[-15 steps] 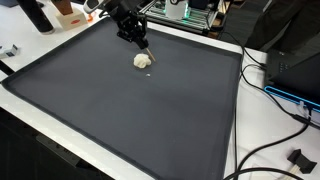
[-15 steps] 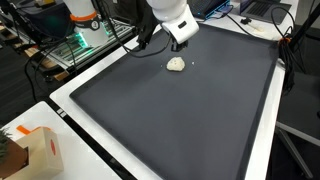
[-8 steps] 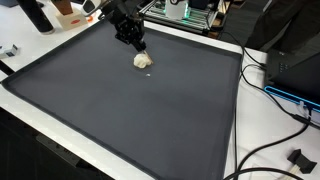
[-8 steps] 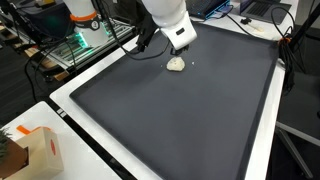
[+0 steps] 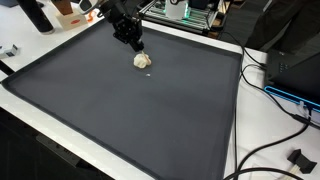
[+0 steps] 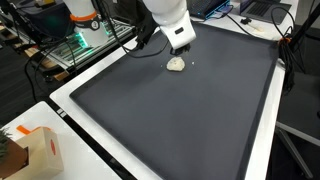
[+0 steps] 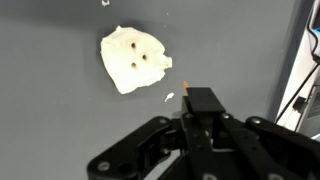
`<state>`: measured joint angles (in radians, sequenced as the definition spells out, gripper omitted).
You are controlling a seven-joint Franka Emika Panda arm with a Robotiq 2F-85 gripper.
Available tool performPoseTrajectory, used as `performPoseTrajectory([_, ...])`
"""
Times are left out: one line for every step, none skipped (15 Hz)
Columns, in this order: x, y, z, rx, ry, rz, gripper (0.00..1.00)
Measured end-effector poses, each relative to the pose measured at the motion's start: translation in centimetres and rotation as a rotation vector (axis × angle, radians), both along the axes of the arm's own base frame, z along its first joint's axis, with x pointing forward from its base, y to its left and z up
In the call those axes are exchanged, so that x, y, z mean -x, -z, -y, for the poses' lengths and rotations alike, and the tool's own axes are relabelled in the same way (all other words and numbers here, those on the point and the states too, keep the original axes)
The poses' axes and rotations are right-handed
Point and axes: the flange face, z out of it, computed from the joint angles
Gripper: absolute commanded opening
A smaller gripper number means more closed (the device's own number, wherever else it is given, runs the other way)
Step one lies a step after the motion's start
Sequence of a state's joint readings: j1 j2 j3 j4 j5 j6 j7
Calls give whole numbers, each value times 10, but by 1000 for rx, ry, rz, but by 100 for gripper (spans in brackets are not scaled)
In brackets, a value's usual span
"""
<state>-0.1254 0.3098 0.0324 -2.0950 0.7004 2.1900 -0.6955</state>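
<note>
The gripper (image 5: 136, 42) has moved a touch down the frame in an exterior view, still close to the white lump (image 5: 143, 60). The change is barely noticeable tbh.

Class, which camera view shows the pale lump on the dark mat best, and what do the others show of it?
The wrist view: the pale lump is large there, with its uneven outline and three dark spots clear. In both exterior views it is only a small pale blob on the dark mat, details lost.
</note>
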Motion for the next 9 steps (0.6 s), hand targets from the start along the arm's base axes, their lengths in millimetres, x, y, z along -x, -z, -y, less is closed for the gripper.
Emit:
performPoseTrajectory([-1,-2,0,5,8,7,3])
performPoseTrajectory([-2,-5,1,12,14,16,3])
performPoseTrajectory([-2,-8,1,18,18,26,3])
performPoseTrajectory([-3,-11,0,25,23,38,3])
performPoseTrajectory([-3,-14,0,34,29,51,3])
performPoseTrajectory([-3,-18,0,44,33,64,3])
performPoseTrajectory([-3,-21,-1,57,39,79,3])
performPoseTrajectory([-2,-25,-2,72,43,95,3])
performPoseTrajectory([-1,-29,-3,90,45,112,3])
